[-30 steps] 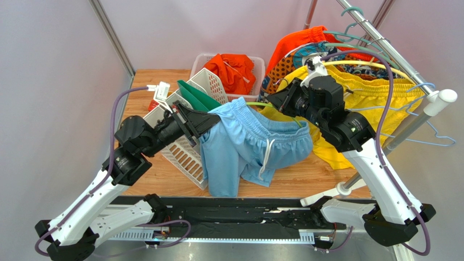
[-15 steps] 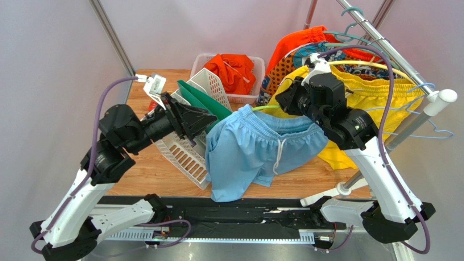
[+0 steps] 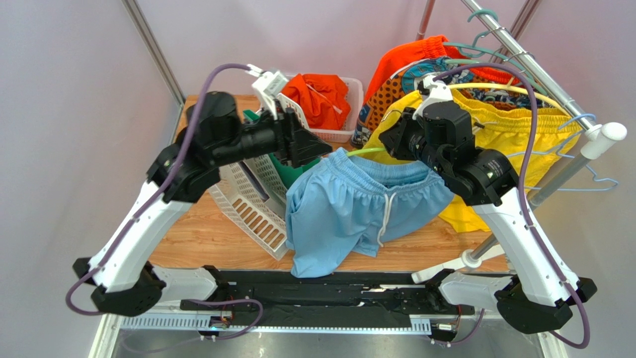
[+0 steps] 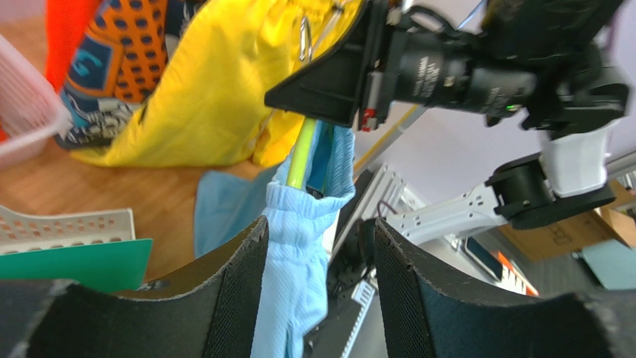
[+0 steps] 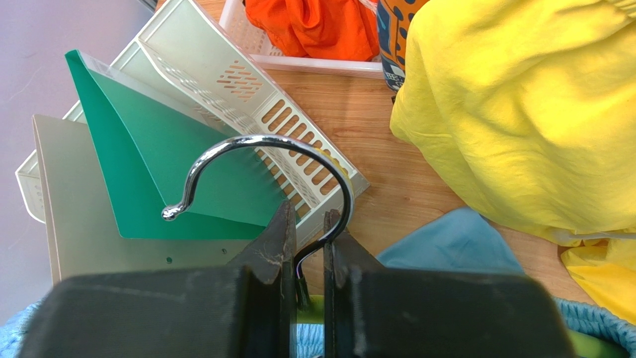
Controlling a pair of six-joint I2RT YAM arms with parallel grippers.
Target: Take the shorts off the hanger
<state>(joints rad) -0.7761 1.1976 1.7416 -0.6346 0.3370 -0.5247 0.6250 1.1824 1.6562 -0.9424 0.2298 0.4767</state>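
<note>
The light blue shorts point(image 3: 351, 212) with a white drawstring hang on a lime-green hanger point(image 3: 363, 151) above the table. My right gripper point(image 3: 390, 142) is shut on the hanger's neck, just below its chrome hook point(image 5: 261, 142). My left gripper point(image 3: 317, 149) is open at the hanger's left end. In the left wrist view the blue waistband point(image 4: 298, 246) lies ahead of my open fingertips, with the green hanger arm point(image 4: 300, 153) just above. My left gripper point(image 4: 317, 224) does not pinch the cloth. The orange shorts point(image 3: 319, 97) lie in a basket at the back.
A tilted white file rack point(image 3: 250, 205) with a green folder point(image 5: 172, 156) stands left of the shorts. The yellow pair point(image 3: 515, 130) and the patterned pair point(image 3: 388, 93) hang on the metal rail point(image 3: 522, 52) at the right. The pale basket point(image 3: 272, 83) sits at the back.
My left arm has risen and swung right and back, from beside the rack to the hanger's left end. The blue shorts have shifted slightly right. The right gripper holds still.
</note>
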